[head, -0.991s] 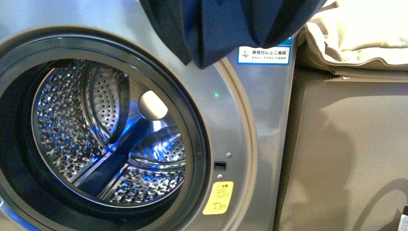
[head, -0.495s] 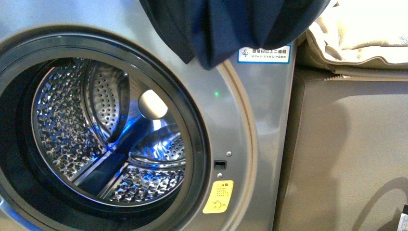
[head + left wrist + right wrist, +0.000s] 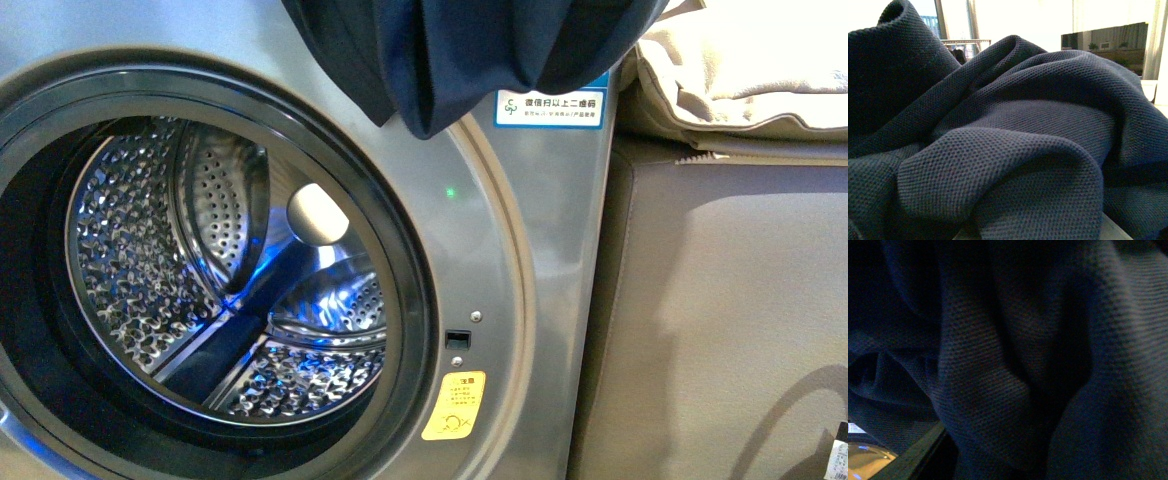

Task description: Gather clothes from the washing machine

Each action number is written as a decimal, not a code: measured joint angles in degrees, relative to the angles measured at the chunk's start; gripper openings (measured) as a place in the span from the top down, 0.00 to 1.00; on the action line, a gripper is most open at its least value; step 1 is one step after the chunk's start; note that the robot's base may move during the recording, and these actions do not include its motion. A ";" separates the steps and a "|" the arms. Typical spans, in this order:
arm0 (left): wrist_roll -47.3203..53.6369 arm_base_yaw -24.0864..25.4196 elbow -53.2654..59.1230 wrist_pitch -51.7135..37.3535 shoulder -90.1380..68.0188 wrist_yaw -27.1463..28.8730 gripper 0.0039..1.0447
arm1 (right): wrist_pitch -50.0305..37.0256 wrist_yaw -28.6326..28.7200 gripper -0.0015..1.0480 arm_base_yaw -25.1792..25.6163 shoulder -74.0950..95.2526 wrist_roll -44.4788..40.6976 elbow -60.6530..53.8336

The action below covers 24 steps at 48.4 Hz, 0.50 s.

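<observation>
Clothes (image 3: 470, 50): a dark navy garment of fine knitted weave hangs in limp folds at the top of the front view. It is outside the drum (image 3: 150, 270), in front of the washing machine (image 3: 540, 250) above and to the right of the porthole. Its lowest fold hangs to the left of the blue-white label (image 3: 552, 108).

I judge it to be soft and light, with nothing fragile about it. The textured weave should resist slipping, but the loose cloth will sag and swing. A bunched ridge of several layers would give a surer hold than a single trailing edge.

Both wrist views are filled with the same fabric pressed close to the lens. Little of either pincer shows in any picture, so I cannot tell how far either is open or whether it clamps the cloth.

As far as it shows, the perforated drum holds no garment. A beige cushion (image 3: 740, 80) lies to the right of the machine.
</observation>
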State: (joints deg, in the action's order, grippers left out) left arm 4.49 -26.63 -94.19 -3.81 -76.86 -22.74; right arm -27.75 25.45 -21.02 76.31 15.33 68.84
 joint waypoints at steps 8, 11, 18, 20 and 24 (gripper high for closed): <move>0.00 0.00 0.00 0.00 0.00 0.00 0.86 | -0.81 -0.50 0.57 0.85 -0.24 1.64 0.00; -0.02 0.00 0.00 0.00 0.00 0.00 0.86 | -1.05 -0.50 0.68 1.25 -0.72 2.56 -0.02; -0.11 0.00 -0.04 0.00 0.00 -0.17 0.67 | -1.11 -0.37 0.90 1.88 -2.16 3.82 -0.37; -0.11 0.00 -0.26 0.00 0.00 -0.22 0.58 | -1.05 -0.37 0.93 2.14 -2.40 4.15 -0.37; -0.11 0.00 -0.61 0.00 0.02 -0.35 0.43 | -0.83 -0.74 0.94 2.69 -2.47 4.68 -0.37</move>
State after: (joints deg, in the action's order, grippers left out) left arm 4.38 -26.63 -94.80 -3.81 -76.84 -23.09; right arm -28.58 24.71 -18.33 73.84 20.01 68.47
